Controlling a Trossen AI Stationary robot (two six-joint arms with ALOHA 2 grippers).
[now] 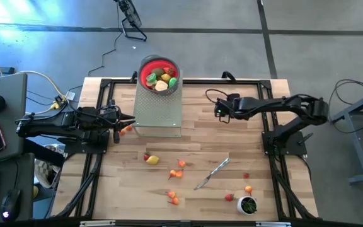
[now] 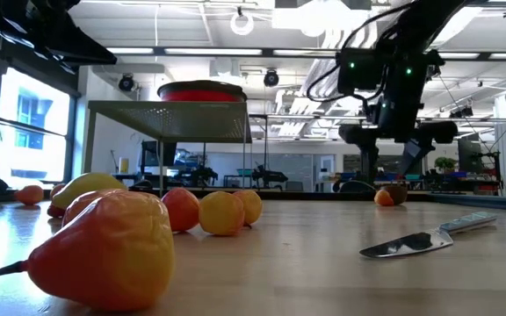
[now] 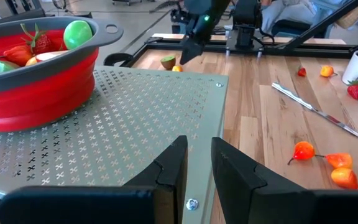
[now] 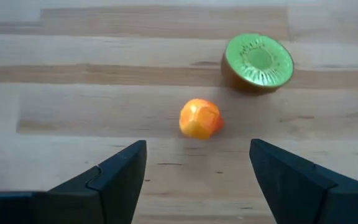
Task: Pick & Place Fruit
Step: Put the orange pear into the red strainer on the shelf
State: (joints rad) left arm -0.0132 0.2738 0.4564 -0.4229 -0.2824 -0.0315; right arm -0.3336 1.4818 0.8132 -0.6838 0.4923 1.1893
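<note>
Fruit is what the right hand (image 4: 197,168) is after: its fingers stand wide apart and empty, poised over a small orange piece (image 4: 199,118) that lies on the wooden surface (image 1: 232,189) in line with the gap between them. Just beyond that piece rests a kiwi half (image 4: 257,62), cut face up, near it but not touching.

Outward from there, the landmark is the red bowl (image 1: 159,72), which stands on a perforated metal stand (image 1: 158,110) at the far edge. The right hand works beside the stand. On the stand's other side waits the left hand (image 3: 197,165), fingers narrowed to a slim gap and holding nothing.

As for progress, I judge the job partly done. The bowl already holds several pieces, among them a strawberry and a green one. Many more remain scattered on the surface in front of the stand: a yellow piece (image 1: 152,160), orange and red ones, and a strawberry near a small white cup (image 1: 248,205). A silver knife (image 1: 212,173) lies among them.

The right wrist view alone shows how the orange piece sits between the open fingers. The left wrist view shows the bowl's contents from the side. The low view shows the stand's height and, in close-up, a big red-and-yellow pear-like piece (image 2: 104,250); only the high view gives the whole spread.
</note>
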